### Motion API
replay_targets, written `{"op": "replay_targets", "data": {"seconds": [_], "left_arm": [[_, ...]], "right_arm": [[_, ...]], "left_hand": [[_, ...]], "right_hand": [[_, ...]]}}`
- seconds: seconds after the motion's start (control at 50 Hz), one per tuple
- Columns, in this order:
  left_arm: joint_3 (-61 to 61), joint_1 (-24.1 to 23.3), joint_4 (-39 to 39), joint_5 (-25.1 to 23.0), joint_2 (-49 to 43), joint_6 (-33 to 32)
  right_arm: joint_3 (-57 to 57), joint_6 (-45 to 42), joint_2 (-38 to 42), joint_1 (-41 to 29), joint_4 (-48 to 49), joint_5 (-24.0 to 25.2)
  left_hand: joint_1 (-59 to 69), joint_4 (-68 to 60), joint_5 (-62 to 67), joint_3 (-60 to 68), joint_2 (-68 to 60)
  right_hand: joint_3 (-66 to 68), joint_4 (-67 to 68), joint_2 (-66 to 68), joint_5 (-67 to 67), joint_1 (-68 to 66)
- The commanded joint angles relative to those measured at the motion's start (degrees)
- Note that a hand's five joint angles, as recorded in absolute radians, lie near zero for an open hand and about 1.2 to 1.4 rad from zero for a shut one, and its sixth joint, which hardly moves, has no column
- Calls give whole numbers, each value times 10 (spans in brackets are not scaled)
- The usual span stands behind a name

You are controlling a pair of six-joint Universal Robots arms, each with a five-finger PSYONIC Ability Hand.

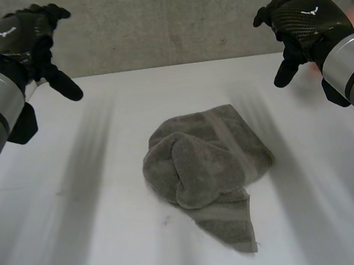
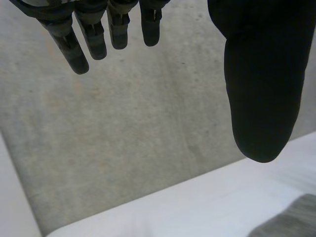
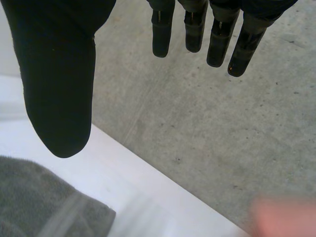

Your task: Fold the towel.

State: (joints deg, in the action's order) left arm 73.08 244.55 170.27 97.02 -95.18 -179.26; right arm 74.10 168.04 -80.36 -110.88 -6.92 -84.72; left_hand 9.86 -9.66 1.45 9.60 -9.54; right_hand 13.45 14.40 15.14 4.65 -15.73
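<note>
Nearest the camera, one flat corner of the grey towel (image 1: 206,167) trails out towards the counter's (image 1: 80,233) front edge. Behind it the rest of the cloth is bunched into a rounded mound in the middle of the counter, with another flat part, its edge and corners showing, at the back right. That heap is the main hazard. A grab at the mound would likely catch several layers at once, so the towel would lift as a lump rather than open flat, and any fold made on it would come out crooked. Pulling only the near corner could drag the whole bundle across the smooth surface instead of spreading it. Farther back, the left hand (image 1: 22,35) and the right hand (image 1: 305,19) hang well apart from the cloth, above the counter's far corners. Both have relaxed, spread fingers and hold nothing. Beside the right hand, against the concrete wall (image 1: 170,18), is a pinkish blur (image 3: 284,217), too indistinct to identify. If it is a person, a sweep on that side could strike them.
</note>
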Motion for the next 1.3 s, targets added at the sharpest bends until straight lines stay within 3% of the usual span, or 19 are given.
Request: {"op": "replay_targets", "data": {"seconds": [0.02,0.14,0.28,0.42,0.56,0.58,0.6,0.62,0.66,0.72,0.84,0.9,0.98,1.06,1.08,1.1,1.18,1.22,1.3], "left_arm": [[5,-1,-2,-84,-53,0],[-13,-7,-3,-100,-165,11],[-84,-29,-4,-89,-313,93],[-158,-57,-6,-85,-420,133],[-187,-64,-7,-41,-452,129],[-191,-68,-6,-26,-450,127],[-194,-72,-6,-15,-448,124],[-194,-72,-6,-15,-448,124],[-201,-77,-11,-3,-441,114],[-198,-93,-27,-2,-430,92],[-193,-122,-64,-10,-413,43],[-194,-137,-101,-17,-408,-20],[-193,-158,-143,-18,-402,-106],[-189,-160,-157,-19,-394,-114],[-183,-160,-157,-20,-389,-113],[-174,-160,-157,-22,-384,-113],[-156,-162,-155,-22,-368,-113],[-138,-163,-155,-23,-343,-112],[-109,-166,-156,-37,-312,-111]], "right_arm": [[2,-96,17,0,-10,5],[-15,-128,69,-23,-53,12],[-98,8,212,-51,-58,106],[-129,68,302,-52,-60,137],[-133,75,359,-54,-59,124],[-135,75,370,-56,-60,112],[-135,75,376,-57,-61,97],[-135,75,376,-57,-61,97],[-131,74,374,-56,-63,64],[-107,66,335,-51,-61,43],[-33,55,231,-50,-61,55],[13,17,190,-52,-92,94],[62,-61,166,-53,-243,156],[80,-106,163,-51,-328,179],[82,-119,160,-50,-336,180],[79,-126,159,-45,-333,177],[70,-126,141,-12,-296,168],[57,-115,108,26,-249,156],[48,-84,89,35,-216,154]], "left_hand": [[19,-21,3,21,-22],[35,-37,20,38,-39],[52,-54,36,55,-56],[54,-56,38,57,-57],[295,-297,279,297,-298],[433,-435,417,435,-436],[497,-499,482,500,-501],[498,-500,482,501,-501],[612,-614,596,614,-615],[701,-703,685,704,-704],[701,-703,686,704,-705],[701,-703,686,704,-705],[685,-687,669,687,-688],[675,-677,659,677,-678],[633,-635,617,636,-636],[556,-558,540,559,-559],[340,-342,324,343,-343],[206,-208,190,209,-209],[100,-102,84,102,-103]], "right_hand": [[-35,-44,-51,-46,57],[-35,-44,-51,-46,57],[-35,-44,-51,-46,57],[-35,-44,-51,-46,57],[-35,-44,-51,-46,57],[45,35,28,33,-22],[187,177,170,175,-164],[188,179,171,176,-166],[548,538,531,536,-525],[665,656,649,654,-643],[665,656,649,654,-643],[665,656,649,654,-643],[665,656,649,654,-643],[665,656,649,654,-643],[623,613,606,611,-600],[358,348,341,346,-335],[249,239,232,237,-226],[48,38,31,36,-25],[50,41,34,38,-28]]}}
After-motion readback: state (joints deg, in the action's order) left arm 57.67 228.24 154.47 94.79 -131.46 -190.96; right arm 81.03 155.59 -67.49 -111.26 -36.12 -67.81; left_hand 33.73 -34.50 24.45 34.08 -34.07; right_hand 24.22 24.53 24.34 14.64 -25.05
